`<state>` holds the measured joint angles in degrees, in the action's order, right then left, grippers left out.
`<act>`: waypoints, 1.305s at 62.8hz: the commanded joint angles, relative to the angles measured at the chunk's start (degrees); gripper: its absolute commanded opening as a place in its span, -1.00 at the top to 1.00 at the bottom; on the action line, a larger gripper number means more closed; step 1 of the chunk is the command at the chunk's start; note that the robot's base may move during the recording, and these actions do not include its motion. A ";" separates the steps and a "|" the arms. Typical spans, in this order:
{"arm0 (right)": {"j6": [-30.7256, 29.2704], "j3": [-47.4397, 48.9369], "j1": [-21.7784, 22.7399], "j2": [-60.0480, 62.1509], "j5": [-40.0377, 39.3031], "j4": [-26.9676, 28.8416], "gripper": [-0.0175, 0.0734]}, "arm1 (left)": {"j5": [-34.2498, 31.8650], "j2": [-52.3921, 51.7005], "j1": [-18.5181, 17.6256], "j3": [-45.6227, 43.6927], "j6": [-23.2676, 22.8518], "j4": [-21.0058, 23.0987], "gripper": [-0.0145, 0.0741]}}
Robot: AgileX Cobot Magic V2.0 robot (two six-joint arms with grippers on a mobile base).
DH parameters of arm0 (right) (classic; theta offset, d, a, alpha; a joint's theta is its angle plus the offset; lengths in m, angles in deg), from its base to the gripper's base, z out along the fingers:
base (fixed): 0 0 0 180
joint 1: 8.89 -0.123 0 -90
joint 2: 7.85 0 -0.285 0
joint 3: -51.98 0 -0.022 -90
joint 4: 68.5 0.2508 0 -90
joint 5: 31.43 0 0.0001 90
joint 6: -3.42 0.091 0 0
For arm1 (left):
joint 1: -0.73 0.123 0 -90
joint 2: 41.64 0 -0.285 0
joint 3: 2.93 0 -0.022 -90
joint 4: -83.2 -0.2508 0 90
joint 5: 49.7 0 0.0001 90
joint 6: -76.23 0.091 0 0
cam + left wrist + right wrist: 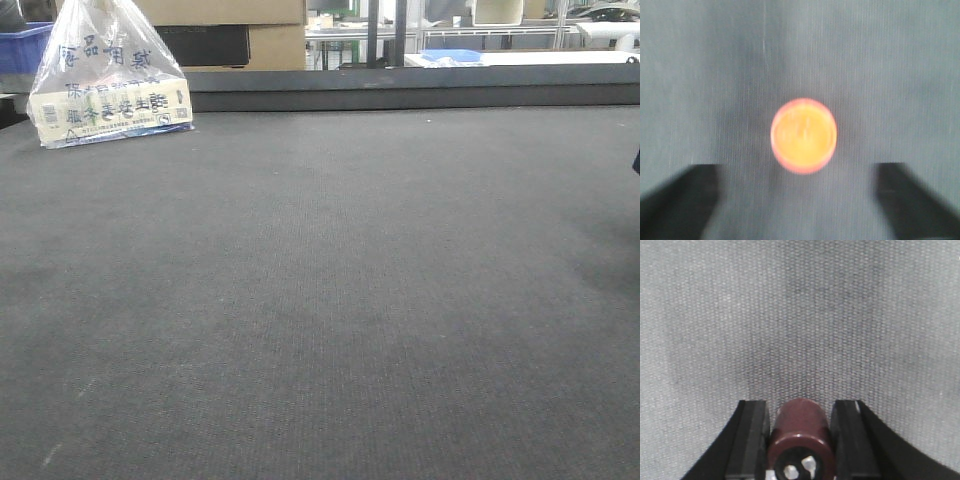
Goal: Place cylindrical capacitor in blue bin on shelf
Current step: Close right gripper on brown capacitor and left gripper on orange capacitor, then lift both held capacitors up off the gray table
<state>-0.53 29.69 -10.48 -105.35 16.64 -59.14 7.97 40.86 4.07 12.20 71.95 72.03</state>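
The cylindrical capacitor (800, 432) is dark brown, with a black end face and silver terminals toward the camera. My right gripper (799, 407) is shut on it, a black finger pressed to each side, above the grey table surface (800, 315). In the left wrist view, my left gripper (797, 175) is open, its black fingers (685, 200) far apart at the bottom corners. A blurred round orange object (804, 135) lies on the grey surface, centred just ahead of that gap and untouched. The shelf is out of view. Only a sliver of my right gripper shows at the right edge of the front view.
A printed plastic bag (108, 80) with a pale box inside stands at the table's back left. Behind it are a blue bin's corner (18, 48) and a cardboard box (255, 35). A dark raised ledge (400, 88) runs along the table's (320, 300) far edge.
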 commanded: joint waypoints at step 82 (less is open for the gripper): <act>-0.06 0.40 0.24 0.01 -4.90 -0.18 0.98 | -5.81 13.42 4.34 0.90 1.23 6.04 0.08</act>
<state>-0.53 29.69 -10.48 -105.44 12.38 -59.25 2.71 54.35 8.70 13.03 73.09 78.07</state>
